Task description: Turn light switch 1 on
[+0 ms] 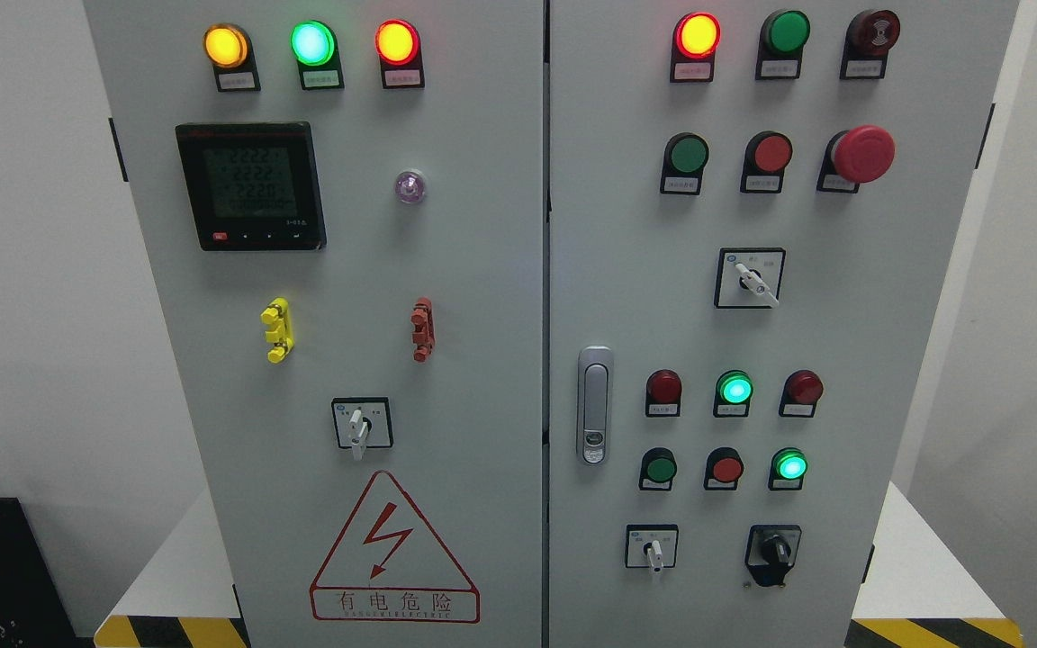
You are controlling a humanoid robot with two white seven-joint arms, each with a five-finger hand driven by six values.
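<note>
**Hazard stripes below, control cabinet ahead, no hands showing**

Yellow-and-black hazard striping [172,632] edges the white platform [919,558] at 7 and 5 o'clock, closest to us. On it stands the grey two-door cabinet [482,270], filling the frame.

We see neither the left nor the right hand, so we cannot tell how their fingers are set.

Four rotary switches show, and their labels are too small for us to tell which is light switch 1. A white-handled selector [361,425] sits at 7 o'clock on the left door, its handle pointing down, just above the red warning triangle [392,549]. On the right door, a second white selector [750,279] lies at 3 o'clock, its handle tilted down to the right. A third white selector [653,547] and a black knob switch [772,549] sit side by side at 5 o'clock.

At 11 o'clock a yellow lamp [225,45], a green lamp [312,42] and a red lamp [396,41] glow above the digital meter [250,186]. The red mushroom button [862,153] is at 2 o'clock.
</note>
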